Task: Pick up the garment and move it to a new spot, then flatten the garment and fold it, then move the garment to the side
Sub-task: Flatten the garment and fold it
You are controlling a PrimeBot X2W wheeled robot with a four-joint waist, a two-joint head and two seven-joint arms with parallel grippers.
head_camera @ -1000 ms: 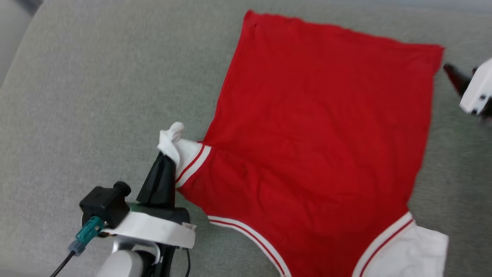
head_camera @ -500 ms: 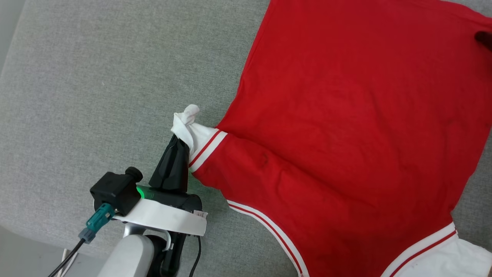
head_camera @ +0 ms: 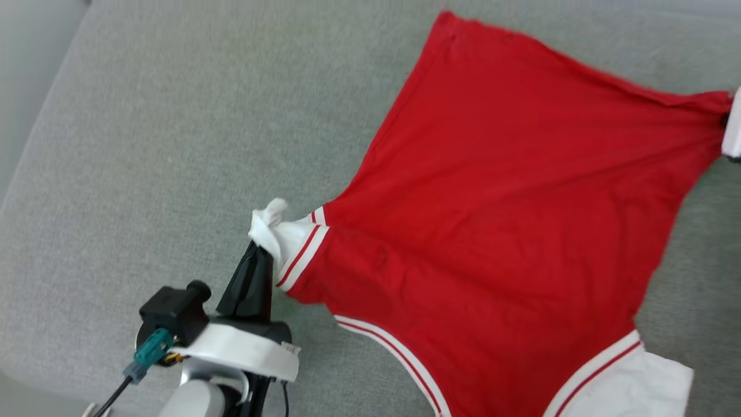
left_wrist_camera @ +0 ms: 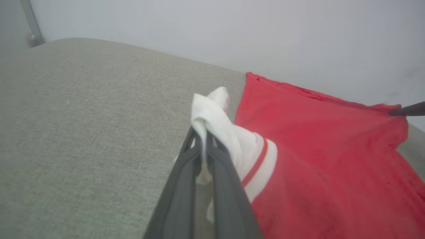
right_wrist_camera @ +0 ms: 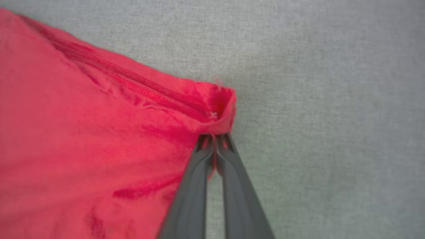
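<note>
The garment [head_camera: 509, 220], a red jersey with white striped-trim sleeves, lies spread on the grey cushion with its plain side up; no lettering shows. My left gripper [head_camera: 259, 250] is shut on the bunched white left sleeve [left_wrist_camera: 215, 119], pinched between its dark fingers [left_wrist_camera: 186, 186]. My right gripper [right_wrist_camera: 214, 137] is shut on the far right hem corner [right_wrist_camera: 219, 103], which is drawn out into a point at the head view's right edge [head_camera: 715, 104]. The other white sleeve [head_camera: 631, 385] lies flat at the lower right.
The grey fabric cushion [head_camera: 173, 145] stretches wide and bare to the garment's left. Its left edge curves away at the upper left [head_camera: 35, 116]. A pale wall [left_wrist_camera: 232, 30] rises behind the cushion.
The right gripper, clear of the fabric a second ago, has closed on the far hem corner and pulled it taut to the right. The head camera shifted. The left gripper keeps the sleeve.
</note>
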